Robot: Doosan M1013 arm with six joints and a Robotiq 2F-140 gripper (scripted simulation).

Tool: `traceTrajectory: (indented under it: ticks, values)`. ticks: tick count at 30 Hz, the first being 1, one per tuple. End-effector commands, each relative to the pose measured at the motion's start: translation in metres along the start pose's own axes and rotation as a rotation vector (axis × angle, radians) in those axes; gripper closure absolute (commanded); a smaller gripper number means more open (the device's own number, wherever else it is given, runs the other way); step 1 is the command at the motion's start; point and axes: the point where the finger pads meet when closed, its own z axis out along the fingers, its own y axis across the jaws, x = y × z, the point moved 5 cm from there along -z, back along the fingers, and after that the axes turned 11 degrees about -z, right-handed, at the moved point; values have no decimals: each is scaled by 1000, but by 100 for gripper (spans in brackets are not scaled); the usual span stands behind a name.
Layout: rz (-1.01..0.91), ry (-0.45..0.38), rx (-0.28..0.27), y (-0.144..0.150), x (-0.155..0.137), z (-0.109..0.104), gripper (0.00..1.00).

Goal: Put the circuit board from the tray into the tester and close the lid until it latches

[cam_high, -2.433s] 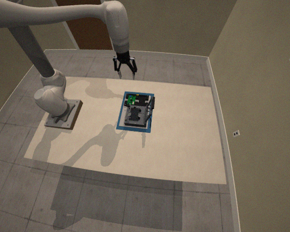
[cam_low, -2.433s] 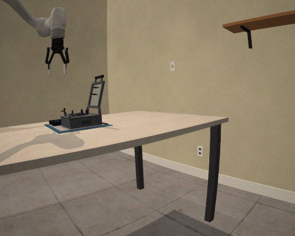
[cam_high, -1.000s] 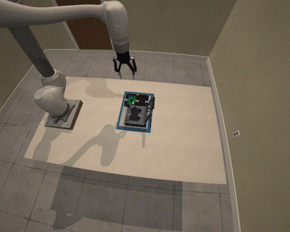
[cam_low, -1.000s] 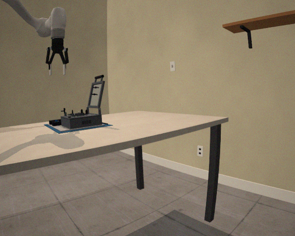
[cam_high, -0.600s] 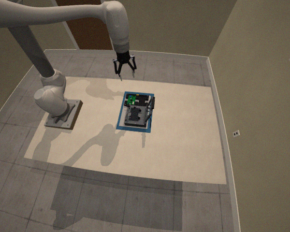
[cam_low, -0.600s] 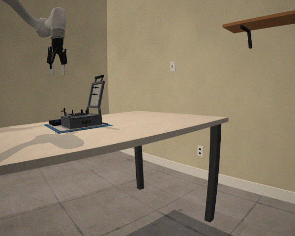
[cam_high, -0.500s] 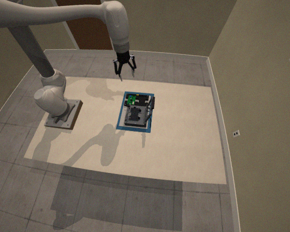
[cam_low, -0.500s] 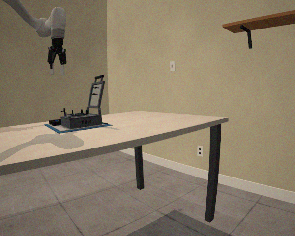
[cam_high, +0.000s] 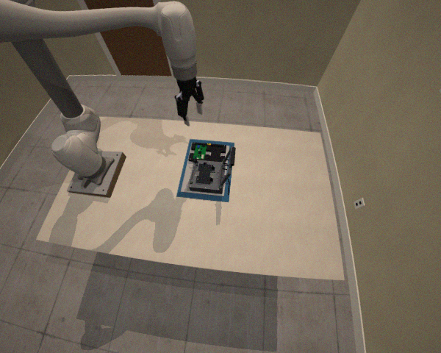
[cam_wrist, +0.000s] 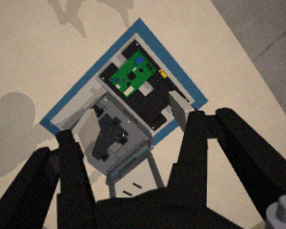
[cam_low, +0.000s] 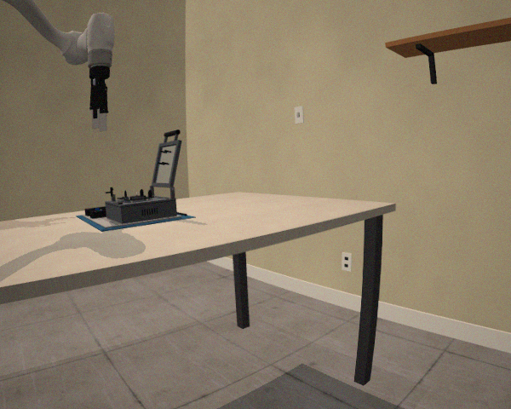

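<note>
The green circuit board lies face up in one pocket of the black tray. The grey tester stands next to the tray, both on a blue mat. The tester's lid stands open, nearly upright. My gripper is open and empty. It hangs high above the table, over the tray's side of the mat, pointing down.
The robot's base is bolted to the table to the left of the mat. Walls close the room at the back and right. A wooden shelf hangs high on the right wall.
</note>
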Motion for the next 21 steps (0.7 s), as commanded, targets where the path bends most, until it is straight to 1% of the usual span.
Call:
traceTrajectory:
  ticks: [1,8,12,21]
  values:
    - [-161,4,-6,0,0,0,42]
    - [-400,3,-6,0,0,0,42]
    - [-503,3,-6,0,0,0,42]
    - [-580,3,-6,0,0,0,42]
